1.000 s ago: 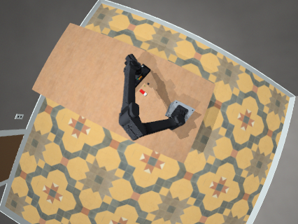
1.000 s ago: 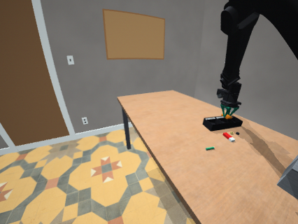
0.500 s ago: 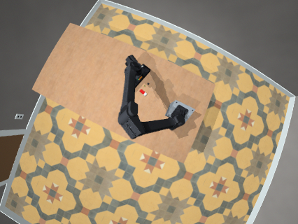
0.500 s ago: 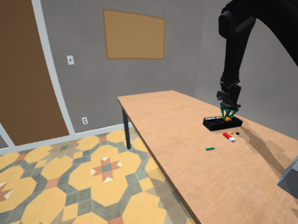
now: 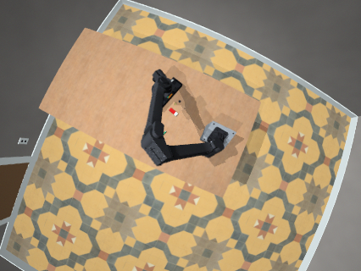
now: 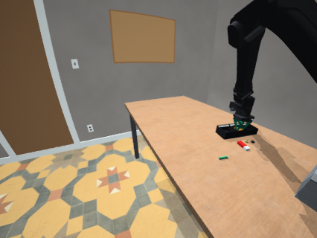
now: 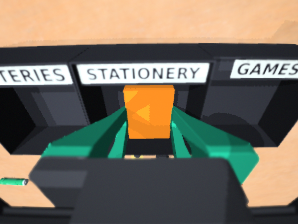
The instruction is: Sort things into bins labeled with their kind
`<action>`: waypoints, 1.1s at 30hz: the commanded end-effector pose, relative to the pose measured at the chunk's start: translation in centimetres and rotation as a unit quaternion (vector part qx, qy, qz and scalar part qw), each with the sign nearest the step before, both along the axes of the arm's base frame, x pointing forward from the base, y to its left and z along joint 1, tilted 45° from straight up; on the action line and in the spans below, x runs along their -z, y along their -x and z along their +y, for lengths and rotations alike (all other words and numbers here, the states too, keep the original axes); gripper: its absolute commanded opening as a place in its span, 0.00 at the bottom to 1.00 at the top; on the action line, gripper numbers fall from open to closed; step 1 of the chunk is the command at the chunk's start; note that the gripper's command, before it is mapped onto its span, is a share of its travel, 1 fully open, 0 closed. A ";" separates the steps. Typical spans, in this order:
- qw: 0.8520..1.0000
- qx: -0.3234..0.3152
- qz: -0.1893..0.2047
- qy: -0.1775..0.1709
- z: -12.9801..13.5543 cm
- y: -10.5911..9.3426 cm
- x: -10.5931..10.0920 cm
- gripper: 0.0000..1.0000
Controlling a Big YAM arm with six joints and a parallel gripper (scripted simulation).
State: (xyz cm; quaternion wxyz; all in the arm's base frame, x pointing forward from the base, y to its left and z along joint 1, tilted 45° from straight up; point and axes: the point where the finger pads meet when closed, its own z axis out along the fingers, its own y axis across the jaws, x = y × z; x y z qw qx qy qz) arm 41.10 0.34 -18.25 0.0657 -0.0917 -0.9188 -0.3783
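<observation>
My gripper (image 7: pixel 149 111) (image 6: pixel 242 126) is shut on an orange block (image 7: pixel 149 111) (image 6: pixel 240 128) and holds it low over the middle compartment of the black bin row (image 7: pixel 45 117) (image 6: pixel 225 131) (image 5: pixel 177 84). The labels read BATTERIES at the left, STATIONERY (image 7: pixel 143 73) in the middle and GAMES (image 7: pixel 265 68) at the right. A red and white piece (image 6: pixel 243 145) (image 5: pixel 173 112) lies on the table in front of the bins. A small green cylinder (image 6: pixel 223 158) (image 7: pixel 14 182) lies nearer the table's edge. A small black round thing (image 6: pixel 253 141) lies beside the red piece.
The arm's grey base plate (image 5: pixel 229 132) (image 6: pixel 308 187) is fixed at the table's right end. The arm (image 5: pixel 156 123) reaches across the wooden table (image 6: pixel 175 123) (image 5: pixel 102 93) over the loose things.
</observation>
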 end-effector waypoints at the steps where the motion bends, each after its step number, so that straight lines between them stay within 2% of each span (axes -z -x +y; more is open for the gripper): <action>1: 1.000 0.000 -0.009 0.003 0.7 -0.8 -0.3 0.34; 2: 1.000 0.000 -0.007 0.003 0.8 -0.8 0.1 0.34; 13: 1.000 -0.001 -0.015 0.005 1.0 -1.0 -0.9 0.34; 21: 1.000 -0.002 -0.021 0.006 0.8 -2.0 -0.9 0.34; 22: 1.000 -0.002 -0.022 0.006 0.8 -2.0 -0.9 0.45; 33: 1.000 -0.002 -0.023 0.007 0.9 -2.0 -1.1 0.45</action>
